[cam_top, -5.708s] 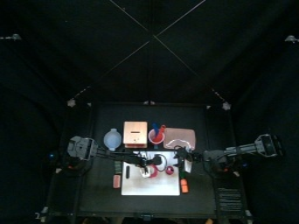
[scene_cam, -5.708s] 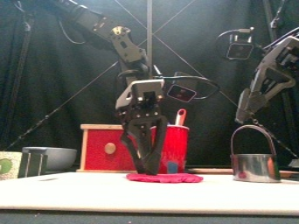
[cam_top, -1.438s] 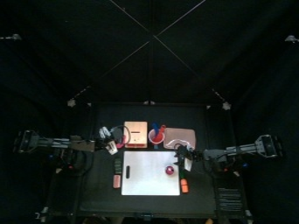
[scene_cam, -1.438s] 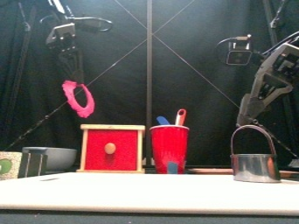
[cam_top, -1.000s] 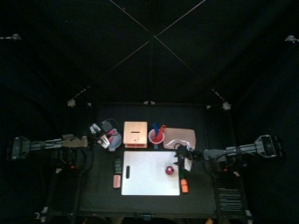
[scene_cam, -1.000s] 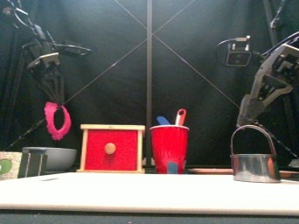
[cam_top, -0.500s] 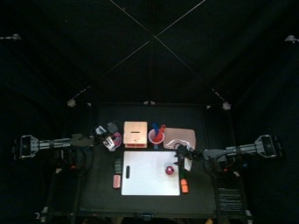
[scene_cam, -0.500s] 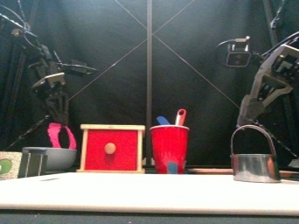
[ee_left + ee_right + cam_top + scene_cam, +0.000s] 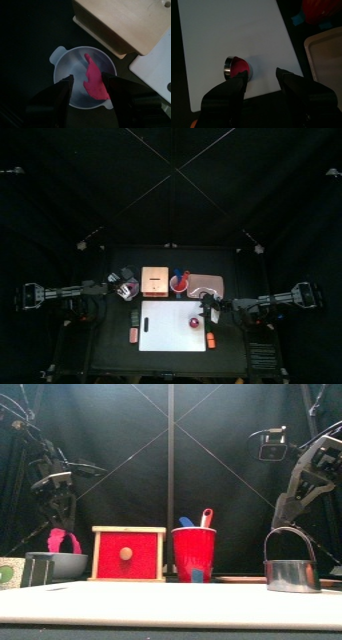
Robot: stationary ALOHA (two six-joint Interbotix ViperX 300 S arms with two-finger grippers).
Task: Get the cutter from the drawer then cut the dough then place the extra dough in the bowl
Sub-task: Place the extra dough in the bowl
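Note:
The blue-grey bowl (image 9: 75,75) stands left of the wooden box (image 9: 156,280). A strip of pink dough (image 9: 95,80) hangs down into it, still stuck to one jaw of my left gripper. My left gripper (image 9: 88,82) hangs open just above the bowl (image 9: 126,288), one jaw on either side of the dough. The metal cutter (image 9: 236,68) stands on the white board (image 9: 231,35) with a red round of dough inside it. Above and behind the cutter (image 9: 290,564) my right gripper (image 9: 261,80) is open and holds nothing.
Behind the board stand the box with its red drawer front (image 9: 128,554), the red cup (image 9: 194,554) with two toy knives, and the pink tray (image 9: 210,283). Small orange toys lie at the board's left (image 9: 134,335) and right (image 9: 211,339) edges.
My left gripper carried the pink dough from the board over to the left, lowered it into the bowl and opened. The right arm and the cutter have stayed put.

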